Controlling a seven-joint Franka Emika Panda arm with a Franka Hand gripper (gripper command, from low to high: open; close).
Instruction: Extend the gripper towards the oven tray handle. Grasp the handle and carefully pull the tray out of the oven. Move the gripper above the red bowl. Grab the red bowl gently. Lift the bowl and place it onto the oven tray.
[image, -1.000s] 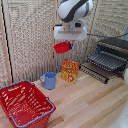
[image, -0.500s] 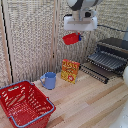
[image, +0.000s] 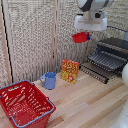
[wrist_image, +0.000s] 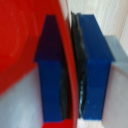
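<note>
Wooden table (image: 95, 100): tool (image: 86, 34) clamps red bowl (image: 80, 37) aloft, above cereal box (image: 69, 70), mug (image: 49, 80) nearby.

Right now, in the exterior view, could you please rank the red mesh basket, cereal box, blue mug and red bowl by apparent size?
1. red mesh basket, though it sits nearest the camera
2. cereal box
3. blue mug
4. red bowl
</note>
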